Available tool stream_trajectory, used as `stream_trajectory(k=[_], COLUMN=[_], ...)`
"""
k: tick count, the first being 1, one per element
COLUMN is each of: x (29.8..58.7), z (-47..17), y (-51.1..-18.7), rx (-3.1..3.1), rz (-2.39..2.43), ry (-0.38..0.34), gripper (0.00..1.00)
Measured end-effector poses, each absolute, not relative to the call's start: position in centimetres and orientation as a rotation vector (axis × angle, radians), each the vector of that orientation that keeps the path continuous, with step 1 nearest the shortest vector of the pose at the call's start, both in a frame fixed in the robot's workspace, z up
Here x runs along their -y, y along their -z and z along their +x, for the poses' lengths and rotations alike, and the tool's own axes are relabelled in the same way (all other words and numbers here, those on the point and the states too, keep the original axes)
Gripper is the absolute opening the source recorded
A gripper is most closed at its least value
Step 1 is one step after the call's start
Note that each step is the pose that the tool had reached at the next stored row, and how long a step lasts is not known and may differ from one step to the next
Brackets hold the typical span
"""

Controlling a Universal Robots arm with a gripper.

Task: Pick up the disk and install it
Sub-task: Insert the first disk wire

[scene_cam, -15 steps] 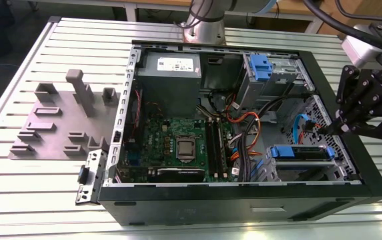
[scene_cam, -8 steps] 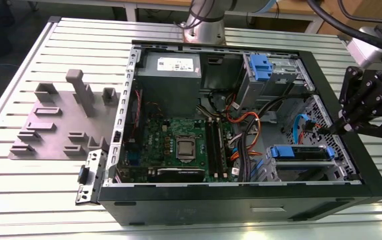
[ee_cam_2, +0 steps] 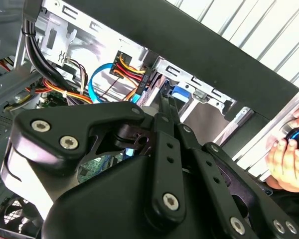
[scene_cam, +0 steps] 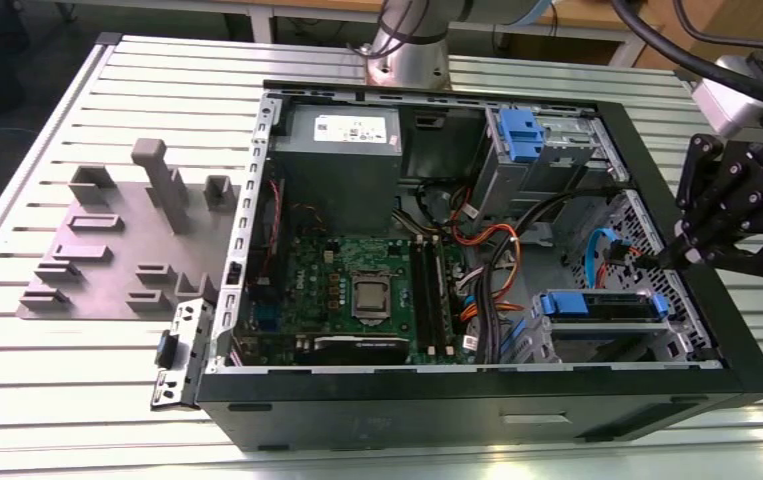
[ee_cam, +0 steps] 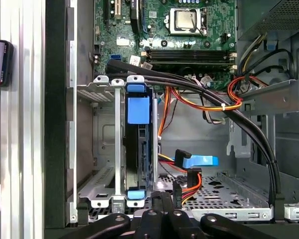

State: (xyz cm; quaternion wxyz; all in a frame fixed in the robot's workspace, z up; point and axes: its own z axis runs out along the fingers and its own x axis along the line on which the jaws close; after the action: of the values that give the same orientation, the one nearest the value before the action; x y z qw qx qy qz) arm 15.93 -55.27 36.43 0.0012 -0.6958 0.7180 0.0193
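The disk (scene_cam: 601,305) sits on edge in the metal drive cage at the near right corner of the open computer case (scene_cam: 488,410), its blue carrier bracket showing. In the first wrist view the disk (ee_cam: 138,149) stands between the cage rails, with blue tabs at both ends. My gripper (scene_cam: 664,262) hangs over the case's right wall, just above and to the right of the disk. Its thin black fingers (ee_cam_2: 164,112) lie pressed together with nothing between them. In the first wrist view the gripper (ee_cam: 164,198) is a short way off the disk, not touching it.
Orange and black cable bundles (ee_cam: 209,102) and a blue data cable plug (ee_cam: 197,162) cross the case beside the cage. A grey power supply (scene_cam: 341,140), a motherboard (scene_cam: 354,285) and a second blue bracket (scene_cam: 521,135) fill the case. A grey fixture plate (scene_cam: 121,245) lies left. A person's hand (ee_cam_2: 289,159) is near the case.
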Motion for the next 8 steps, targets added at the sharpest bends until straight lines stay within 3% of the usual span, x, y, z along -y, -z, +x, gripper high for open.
stream_trajectory(k=[8], x=[54.57], z=[15.89], y=[-36.08], rx=[-2.252], rz=[-2.183], ry=[-0.066], gripper=[0.11])
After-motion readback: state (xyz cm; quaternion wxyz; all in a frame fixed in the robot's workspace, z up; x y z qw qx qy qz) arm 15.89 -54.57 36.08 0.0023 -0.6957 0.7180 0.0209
